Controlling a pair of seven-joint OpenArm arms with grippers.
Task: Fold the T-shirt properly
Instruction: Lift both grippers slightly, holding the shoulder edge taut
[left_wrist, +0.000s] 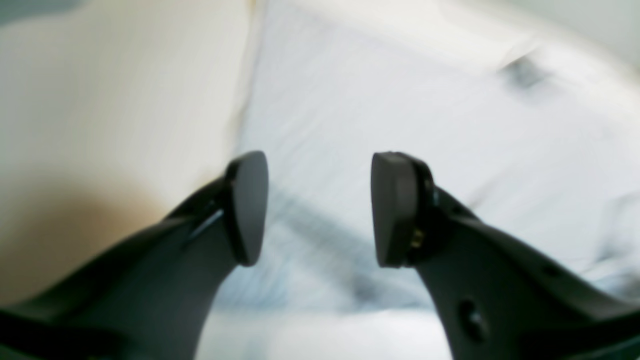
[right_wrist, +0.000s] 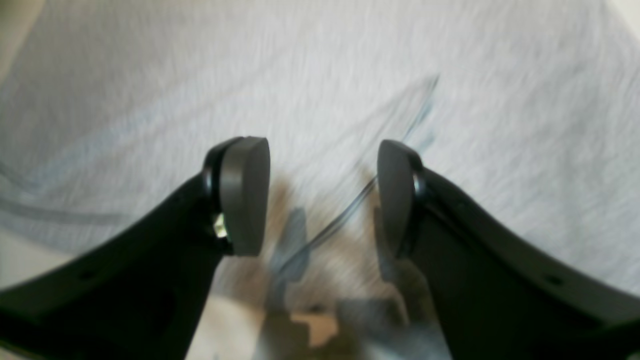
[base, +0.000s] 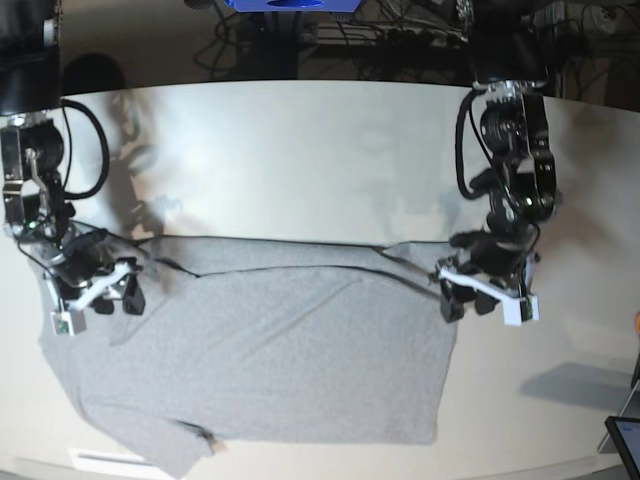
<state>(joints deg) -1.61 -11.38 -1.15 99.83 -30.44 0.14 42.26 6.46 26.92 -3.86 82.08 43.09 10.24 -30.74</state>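
A grey shirt (base: 270, 350) lies spread over the near half of the pale surface (base: 300, 150), reaching toward its near-left corner, one band already doubled along its far edge. The left pincer (left_wrist: 320, 210) hangs wide and empty over the shirt's edge on the surface's right side; the right pincer (right_wrist: 320, 197) gapes just as wide, holding nothing, above cloth by the left edge. The fabric looks light, soft and limp, likely to sag and crease when lifted, so corners or hems seem the best places to pinch, both arms together. A sleeve (base: 175, 445) juts out at the near-left corner and may trail. Cables (base: 400, 35) crowd the space beyond the far edge, and a dark device (base: 625, 440) shows at the near-right corner, clear of the shirt.
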